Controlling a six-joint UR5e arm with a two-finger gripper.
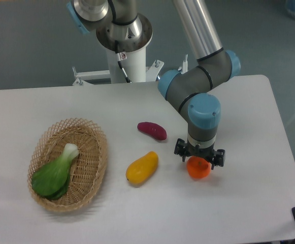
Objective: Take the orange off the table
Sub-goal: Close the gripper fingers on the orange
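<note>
Here, lower right of centre on the white counter (249,193): end effector (199,158) straight above the orange (199,168), fingers spread, flanking its top; not pinching, by the look. Round fruit, no long axis. To the left, basket (99,152) with greens (53,175); then yellow mango-shaped fruit (142,168), purple piece (152,130).

High frontal view over table (269,132)
</note>
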